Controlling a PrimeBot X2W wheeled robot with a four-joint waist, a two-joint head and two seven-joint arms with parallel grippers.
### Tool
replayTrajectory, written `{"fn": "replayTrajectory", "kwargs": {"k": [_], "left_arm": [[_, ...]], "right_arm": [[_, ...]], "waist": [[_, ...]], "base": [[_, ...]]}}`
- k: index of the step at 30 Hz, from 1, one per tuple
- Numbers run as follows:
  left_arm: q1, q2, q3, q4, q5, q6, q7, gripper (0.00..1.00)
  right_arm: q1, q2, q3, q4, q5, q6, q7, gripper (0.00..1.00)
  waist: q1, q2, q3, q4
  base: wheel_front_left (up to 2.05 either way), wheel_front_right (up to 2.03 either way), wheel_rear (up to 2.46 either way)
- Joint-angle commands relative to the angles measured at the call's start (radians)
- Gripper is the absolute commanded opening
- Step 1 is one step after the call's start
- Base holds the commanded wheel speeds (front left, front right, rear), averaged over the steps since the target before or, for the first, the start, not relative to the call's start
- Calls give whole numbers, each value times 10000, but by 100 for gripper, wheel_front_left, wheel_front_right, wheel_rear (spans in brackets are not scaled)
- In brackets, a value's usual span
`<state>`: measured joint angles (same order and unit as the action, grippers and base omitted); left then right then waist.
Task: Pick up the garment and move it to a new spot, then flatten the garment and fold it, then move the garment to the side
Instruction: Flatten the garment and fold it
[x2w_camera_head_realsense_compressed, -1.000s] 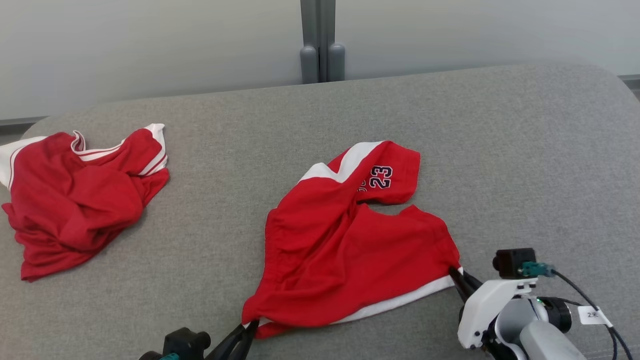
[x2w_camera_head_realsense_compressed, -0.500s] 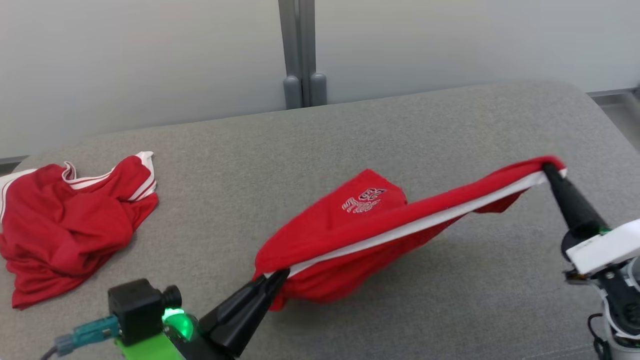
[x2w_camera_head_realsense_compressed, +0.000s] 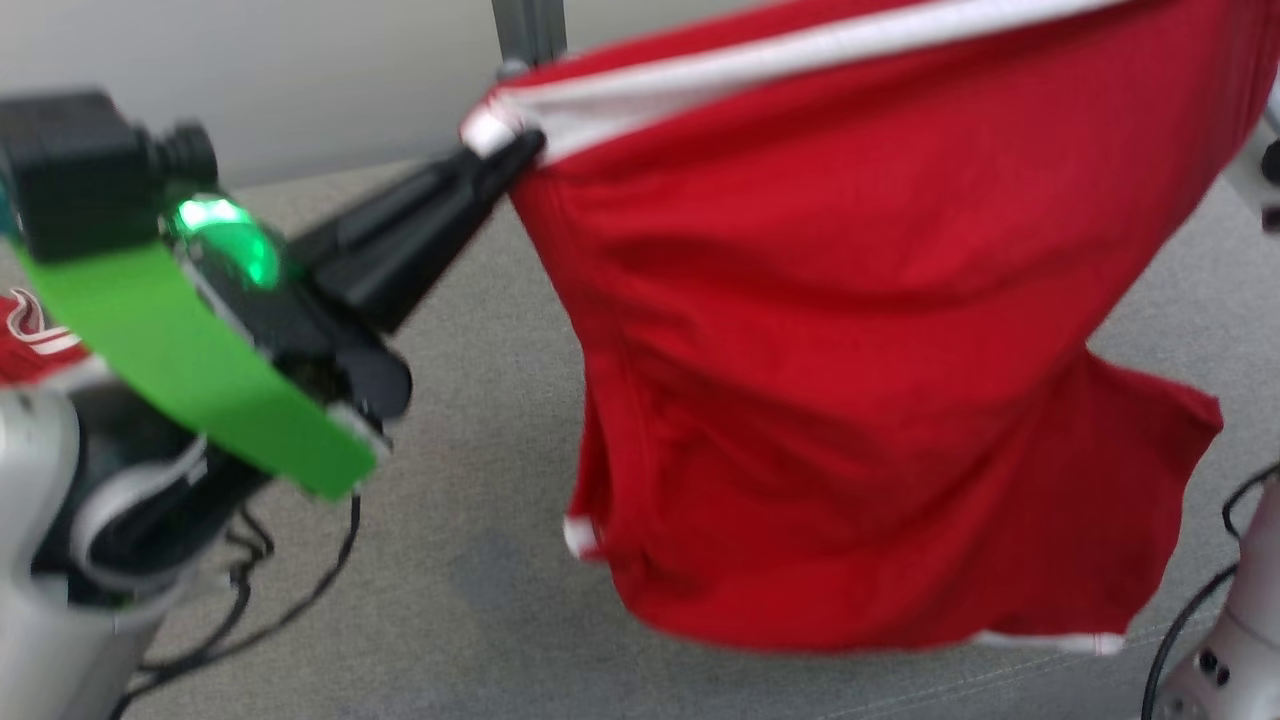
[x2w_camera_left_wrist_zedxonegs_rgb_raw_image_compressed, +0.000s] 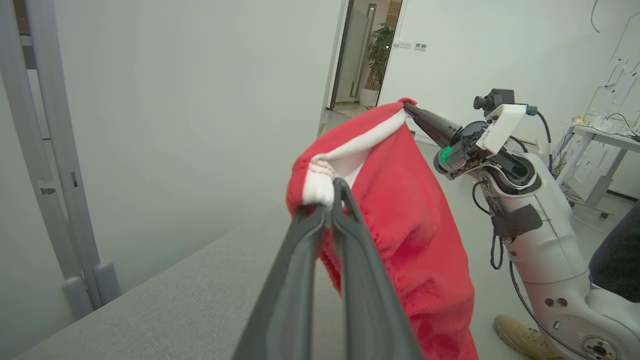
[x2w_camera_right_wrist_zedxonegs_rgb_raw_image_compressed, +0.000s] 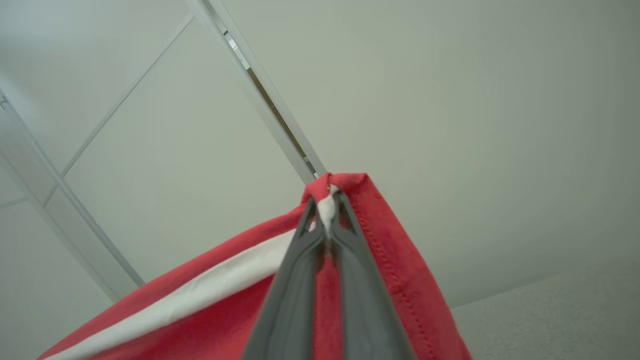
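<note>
Left gripper (x2w_camera_head_realsense_compressed: 522, 150): we clamp a white-banded corner of the garment (x2w_camera_head_realsense_compressed: 850, 350).
Right gripper (x2w_camera_right_wrist_zedxonegs_rgb_raw_image_compressed: 327, 212): we pinch the opposite corner.
Lower hem: hangs over the grey cushion (x2w_camera_head_realsense_compressed: 480, 580).

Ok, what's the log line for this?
left gripper: shut on red garment | right gripper: shut on red garment | red garment: hanging spread between both

A grey fabric-covered cushion (x2w_camera_head_realsense_compressed: 480, 560) with a fine woven texture carries everything here, running back to a pale wall. A stitched seam crosses it near the front edge on the right. At its far left lies a red-and-white garment (x2w_camera_head_realsense_compressed: 28, 345), of which just a small part is visible. The red shorts (x2w_camera_head_realsense_compressed: 850, 350) hang over the cushion; whether their hem touches it cannot be told.
</note>
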<state>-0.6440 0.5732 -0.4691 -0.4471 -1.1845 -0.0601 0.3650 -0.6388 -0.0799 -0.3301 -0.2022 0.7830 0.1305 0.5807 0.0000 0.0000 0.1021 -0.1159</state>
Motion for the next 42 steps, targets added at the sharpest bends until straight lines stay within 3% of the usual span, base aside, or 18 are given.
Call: {"fn": "replayTrajectory", "kwargs": {"k": [1,6,11,14,17,22,27,34,38,42], "left_arm": [[-687,-260,-1,645,247,93,14,0],[-3687,-990,-294,3850,1914,-173,-297,0],[-6225,-1755,-375,6209,3304,-473,-1782,0],[-7013,-2122,-507,7336,3742,-610,-2785,0],[-6998,-2495,-1016,8620,3892,-706,-3883,0],[-5897,-2604,-2387,9194,3487,-716,-4700,0],[-4214,-2396,-3626,8990,3104,-720,-5557,0],[-239,-2059,-4130,8364,2438,-679,-6246,0],[2624,-1852,-4201,7353,2011,-240,-6277,0],[4975,-1547,-4028,5866,1837,524,-6302,0]], "right_arm": [[-692,88,50,485,-426,4,-55,0],[-3869,258,105,2758,-1764,2,-1063,0],[-6402,284,283,4588,-2068,2,-2603,0],[-7074,289,576,5467,-2150,2,-3320,0],[-6708,282,1029,6461,-2229,2,-3846,0],[-5323,-119,1421,6875,-2269,4,-4090,0],[-2929,-632,1761,6130,-1555,2,-4253,0],[2284,-907,1933,4634,-342,-3,-4112,0],[5162,-931,1727,3555,-116,-6,-3620,0],[7544,-716,1280,2273,-240,-7,-2948,0]], "waist": [[0,0,1772,-147],[0,0,3259,-221],[0,0,4310,-64],[0,0,4654,9],[0,0,4744,80],[0,0,4619,260],[0,0,4185,314],[0,0,1769,221],[0,0,335,124],[0,0,-661,57]], "base": [[0,0,0],[0,0,0],[0,0,0],[0,0,0],[0,0,0],[0,0,0],[0,0,0],[0,0,0],[0,0,0],[0,0,0]]}}
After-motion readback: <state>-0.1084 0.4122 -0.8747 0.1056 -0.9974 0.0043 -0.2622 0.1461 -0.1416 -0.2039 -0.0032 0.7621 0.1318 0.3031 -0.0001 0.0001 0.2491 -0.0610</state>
